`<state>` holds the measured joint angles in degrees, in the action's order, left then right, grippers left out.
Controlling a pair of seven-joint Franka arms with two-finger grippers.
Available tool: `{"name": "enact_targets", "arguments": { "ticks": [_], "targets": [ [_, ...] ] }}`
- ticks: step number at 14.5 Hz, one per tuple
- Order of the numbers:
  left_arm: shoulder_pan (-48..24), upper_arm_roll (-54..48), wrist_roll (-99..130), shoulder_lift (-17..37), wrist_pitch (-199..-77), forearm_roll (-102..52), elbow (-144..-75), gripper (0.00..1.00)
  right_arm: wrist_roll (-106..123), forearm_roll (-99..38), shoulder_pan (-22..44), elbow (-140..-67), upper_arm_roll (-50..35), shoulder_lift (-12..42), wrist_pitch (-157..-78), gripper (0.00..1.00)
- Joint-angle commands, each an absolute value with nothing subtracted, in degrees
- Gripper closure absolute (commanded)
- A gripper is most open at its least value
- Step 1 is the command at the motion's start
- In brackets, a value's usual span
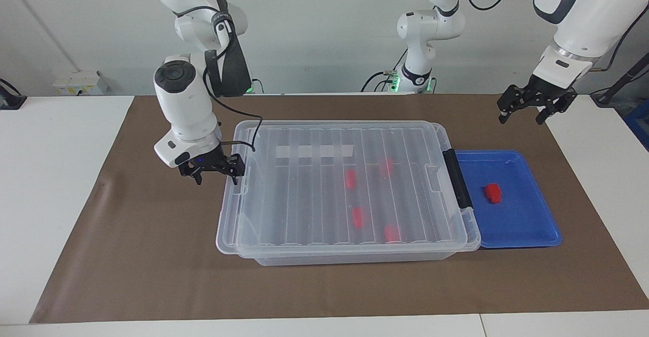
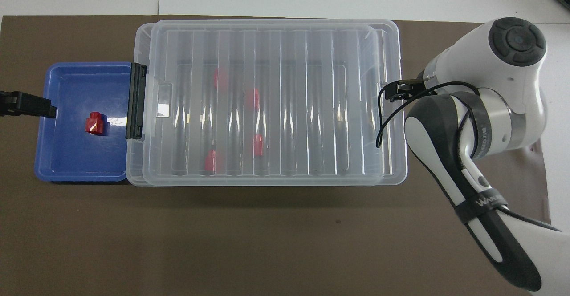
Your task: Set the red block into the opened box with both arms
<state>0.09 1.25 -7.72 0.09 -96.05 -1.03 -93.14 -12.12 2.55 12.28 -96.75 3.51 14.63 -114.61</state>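
The right hand (image 1: 213, 170) hung low at the end of the clear storage bin (image 1: 355, 256) that lies toward the right arm's end of the surface, its fingers spread, just beside the edge of the ribbed lid (image 1: 350, 185); whether it touched that edge could not be told. The lid lay on the bin but sat askew, sticking out past the bin's rim at that end. Through the lid four red blocks showed inside the bin. At the bin's other end a black clip (image 1: 456, 179) stood against a shallow blue tray (image 1: 527, 225), which touched the bin on the side toward the left arm's end. The red block (image 1: 492, 193) lay alone in that tray, near its middle. The left hand (image 1: 535, 106) waited in the air, fingers spread and holding nothing, over the brown mat (image 1: 152, 256) beside the tray's outer edge. The mat covered the white surface (image 1: 50, 175).
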Motion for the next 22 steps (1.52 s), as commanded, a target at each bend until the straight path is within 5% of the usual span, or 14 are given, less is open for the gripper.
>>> {"name": "enact_targets", "arguments": {
  "ticks": [1,8,13,22],
  "targets": [
    [-0.5,1.6,-7.1,-0.5,-95.5,0.2,-93.1,0.00,-11.5,5.1,10.7,-98.3,3.2,13.6,-114.9,0.00],
    [-0.5,1.7,-7.1,-1.0,-97.3,0.2,-94.3,0.00,-8.9,6.4,6.7,-98.0,3.3,13.4,-114.3,0.00],
    [0.0,1.8,-7.5,-3.5,-108.6,0.2,-104.1,0.00,-7.7,7.4,4.0,-97.9,3.3,13.3,-114.3,0.00],
    [2.8,1.8,-7.5,3.1,-124.0,0.2,-111.4,0.00,-6.8,7.4,-1.1,-97.8,3.4,12.0,-112.2,0.00]
  ]
}}
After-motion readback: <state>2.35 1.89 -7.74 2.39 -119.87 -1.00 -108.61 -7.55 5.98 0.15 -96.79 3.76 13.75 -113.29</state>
